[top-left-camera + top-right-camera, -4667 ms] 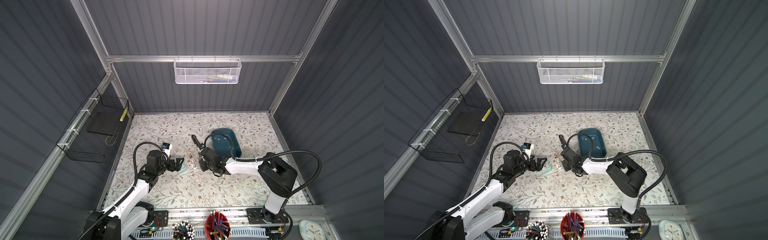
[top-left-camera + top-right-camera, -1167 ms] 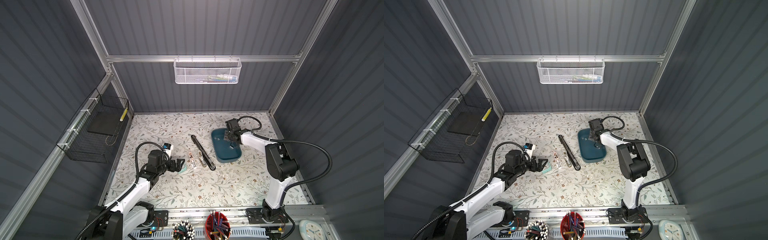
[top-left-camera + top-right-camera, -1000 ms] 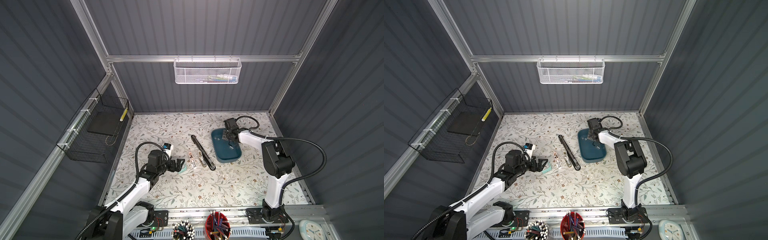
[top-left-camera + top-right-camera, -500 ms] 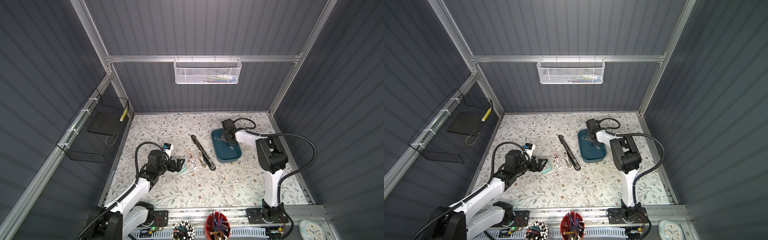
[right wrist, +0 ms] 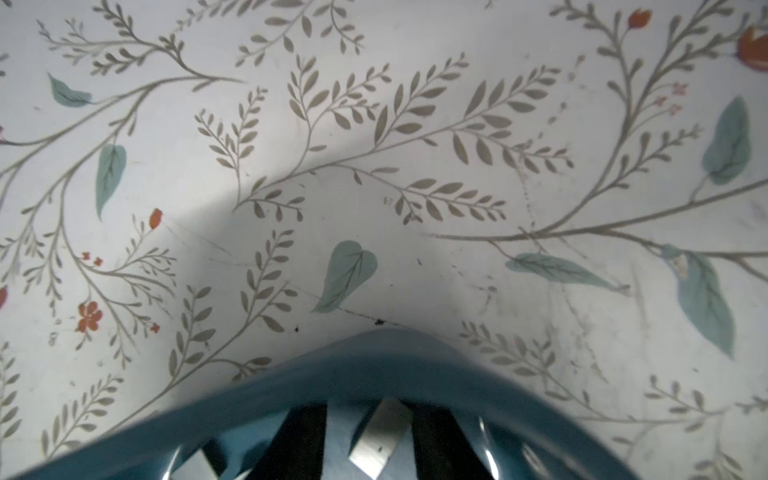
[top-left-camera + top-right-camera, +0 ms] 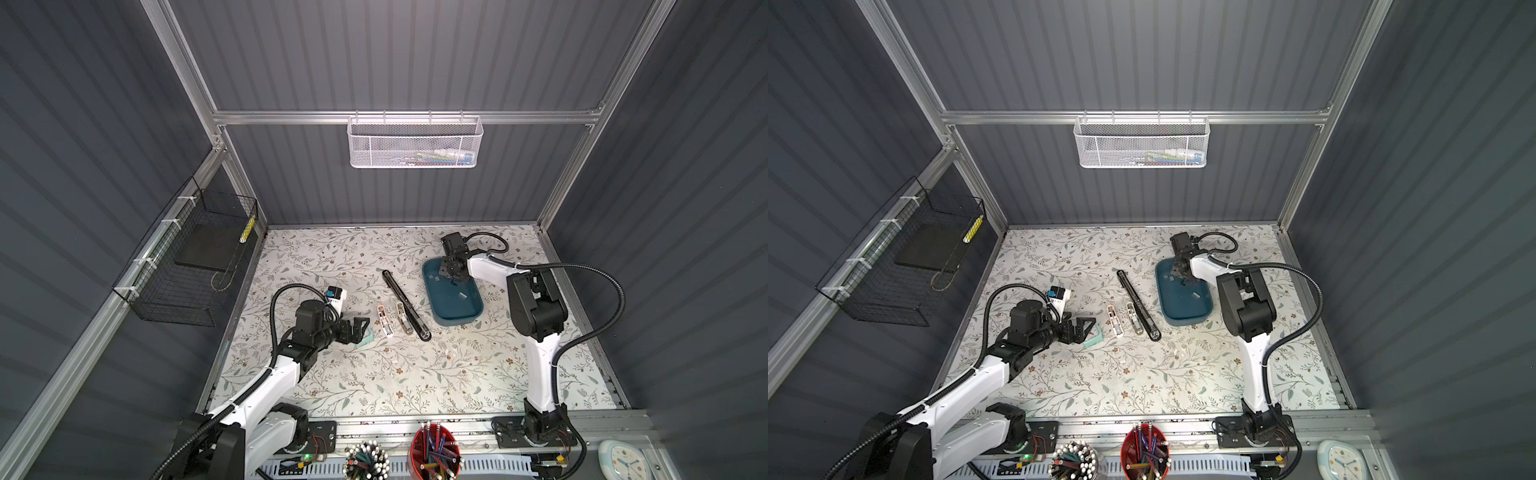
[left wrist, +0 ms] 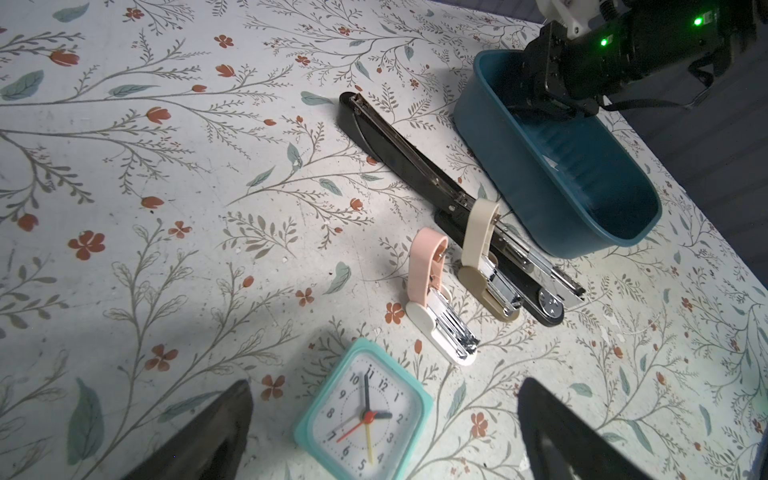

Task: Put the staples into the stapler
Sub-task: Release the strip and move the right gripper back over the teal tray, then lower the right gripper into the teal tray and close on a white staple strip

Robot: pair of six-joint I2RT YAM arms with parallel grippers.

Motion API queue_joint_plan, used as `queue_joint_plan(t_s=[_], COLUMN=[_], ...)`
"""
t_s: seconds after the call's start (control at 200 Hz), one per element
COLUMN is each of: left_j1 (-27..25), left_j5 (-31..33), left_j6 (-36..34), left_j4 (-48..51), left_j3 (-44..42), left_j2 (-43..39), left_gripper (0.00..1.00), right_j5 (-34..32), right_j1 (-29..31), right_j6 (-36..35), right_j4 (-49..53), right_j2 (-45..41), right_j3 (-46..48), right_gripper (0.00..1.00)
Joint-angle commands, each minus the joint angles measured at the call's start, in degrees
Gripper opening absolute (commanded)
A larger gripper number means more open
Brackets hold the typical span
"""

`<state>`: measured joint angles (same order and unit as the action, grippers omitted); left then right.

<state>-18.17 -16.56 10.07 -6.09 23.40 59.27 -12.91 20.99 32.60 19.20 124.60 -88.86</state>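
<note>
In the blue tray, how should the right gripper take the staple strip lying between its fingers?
Probably pinch its two long edges, coming straight down: the staple strip lies flat on the blue tray floor, lengthwise between the open fingers of the right gripper.

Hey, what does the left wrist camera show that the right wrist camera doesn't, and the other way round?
Only the left wrist view: a teal clock, a pink stapler, a beige stapler and a long black stapler, all lying on the table.
Only the right wrist view: a grey staple strip between the right gripper's parted fingers, inside the blue tray.
Both: the blue tray, the floral table and the right gripper reaching into the tray.
</note>
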Motion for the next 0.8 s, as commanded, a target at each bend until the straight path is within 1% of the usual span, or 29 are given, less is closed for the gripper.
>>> queue_joint_plan(t_s=[0.0, 0.245, 0.29, 0.395, 0.505, 0.61, 0.725, 0.795], left_j1=[0.1, 0.1, 0.1, 0.1, 0.1, 0.1, 0.1, 0.1], left_j5=[-0.4, -0.5, -0.5, -0.5, -0.5, -0.5, -0.5, -0.4], left_j6=[-0.9, -0.9, -0.9, -1.0, -0.9, -1.0, -1.0, -0.9], left_j4=[0.2, 0.1, 0.1, 0.1, 0.1, 0.1, 0.2, 0.2], left_j3=[1.0, 1.1, 1.1, 1.2, 1.1, 1.2, 1.1, 1.1], left_j2=[-0.7, -0.3, -0.2, -0.1, -0.3, -0.2, -0.3, -0.3], left_gripper=[1.0, 1.0, 1.0, 1.0, 1.0, 1.0, 1.0, 1.0], right_j5=[1.1, 0.5, -0.3, -2.8, -3.3, -2.7, -1.9, -1.1], right_j1=[-0.2, 0.1, 0.4, 1.0, 0.9, 1.0, 0.9, 1.0], right_j6=[0.6, 0.7, 0.3, -0.7, -1.0, -1.6, -2.1, -2.3], right_j4=[2.5, 2.3, 2.5, 2.8, 5.2, 5.9, 6.2, 6.3], right_j2=[0.8, 0.0, -0.4, -0.5, 0.5, 1.5, 2.0, 2.3], right_j3=[-0.4, 1.4, 1.4, 1.2, 0.3, -0.8, -1.6, -1.8], right_gripper=[0.35, 0.35, 0.35, 0.38, 0.38, 0.33, 0.23, 0.21])
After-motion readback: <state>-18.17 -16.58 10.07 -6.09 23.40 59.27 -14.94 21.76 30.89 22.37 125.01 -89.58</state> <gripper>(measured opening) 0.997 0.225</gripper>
